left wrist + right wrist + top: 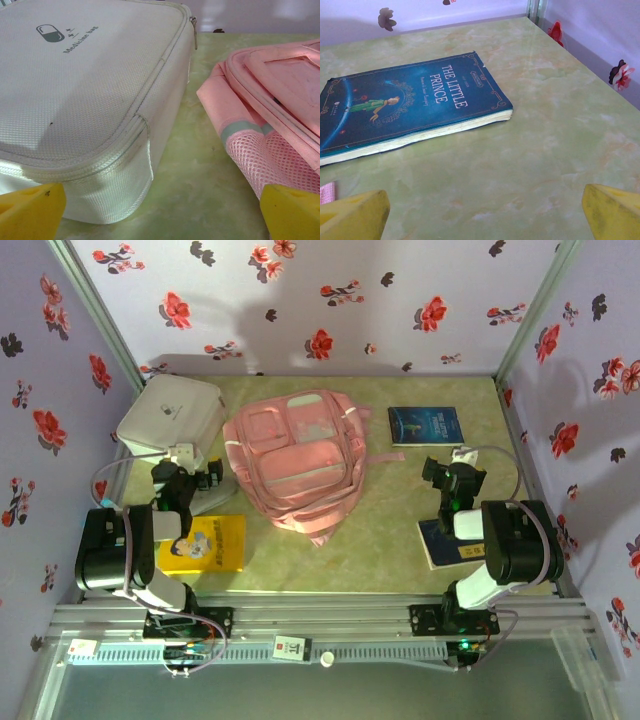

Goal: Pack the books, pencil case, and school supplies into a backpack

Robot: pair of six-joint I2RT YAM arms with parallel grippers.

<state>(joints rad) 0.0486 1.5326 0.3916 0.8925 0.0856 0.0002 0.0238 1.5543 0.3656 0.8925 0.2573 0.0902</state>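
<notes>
The backpack lies flat at the middle of the table, a little toward 12 o'clock. As far as the top view shows, its pockets are zipped and nothing is inside.

All three books are out on the table:
- One blue book is at 1 o'clock.
- A second blue book is at 4 o'clock, partly under the right arm.
- The yellow book is at 8 o'clock, beside the left arm.

A white zipped pouch printed "Medicine bag" sits at 10 o'clock, just beside the backpack.

The left tool points into the gap between pouch and backpack, its jaws wide apart and empty. The right tool faces the 1 o'clock book, likewise spread and holding nothing.

I judge the packing not yet begun: opening the backpack and loading every item remain.
</notes>
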